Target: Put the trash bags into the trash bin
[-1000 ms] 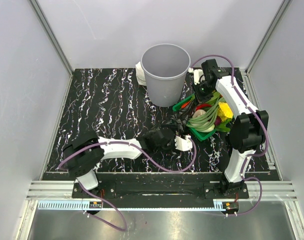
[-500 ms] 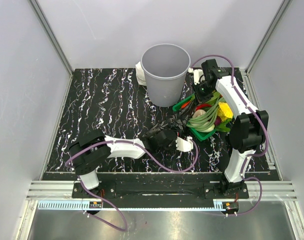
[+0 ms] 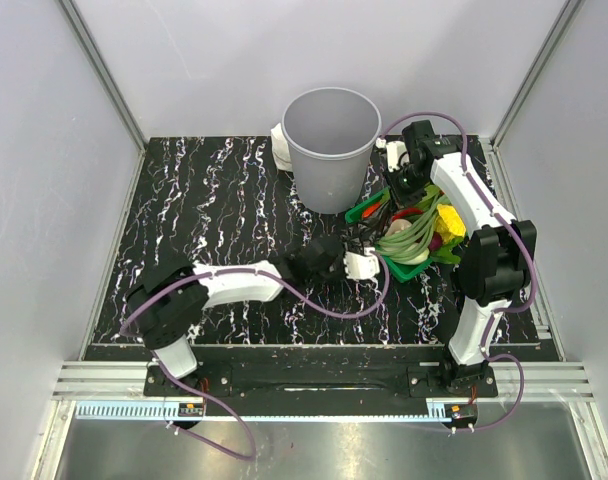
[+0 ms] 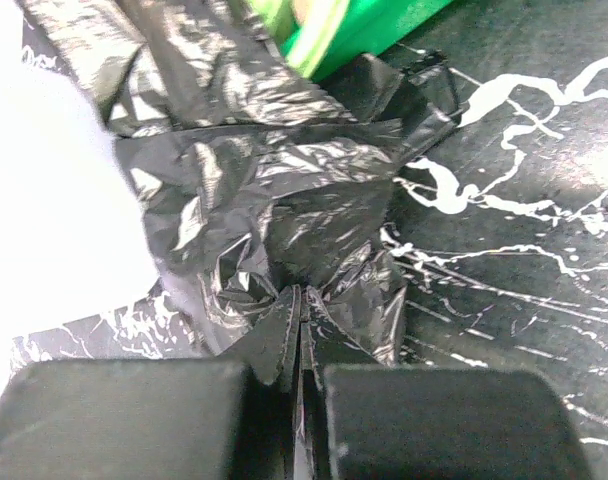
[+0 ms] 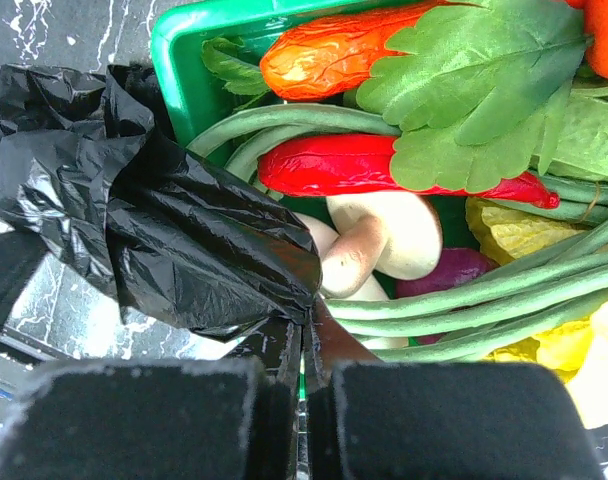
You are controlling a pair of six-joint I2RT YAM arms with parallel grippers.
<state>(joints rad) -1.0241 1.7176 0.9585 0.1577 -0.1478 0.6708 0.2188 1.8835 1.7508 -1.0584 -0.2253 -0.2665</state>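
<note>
The trash bag (image 4: 284, 190) is crumpled glossy black film lying on the marbled table beside the green basket. My left gripper (image 4: 302, 305) is shut on a fold of it. In the top view the left gripper (image 3: 367, 262) sits just in front of the basket, and the bag (image 3: 350, 238) is a dark bunch beyond it. My right gripper (image 5: 306, 328) is shut on another edge of the bag (image 5: 134, 215), held over the basket's left side. In the top view the right gripper (image 3: 394, 190) hangs over the basket. The grey trash bin (image 3: 331, 148) stands upright behind, with nothing visible inside it.
The green basket (image 3: 368, 212) of vegetables (image 5: 414, 170) lies right of the bin, under the right arm. A white roll (image 3: 281, 146) lies behind the bin on the left. A pale blurred shape (image 4: 44, 220) fills the left wrist view's left side.
My left gripper has gone from open to shut, closing on the bag, and has moved away from the table's near edge toward the basket. The right arm has barely moved.
</note>
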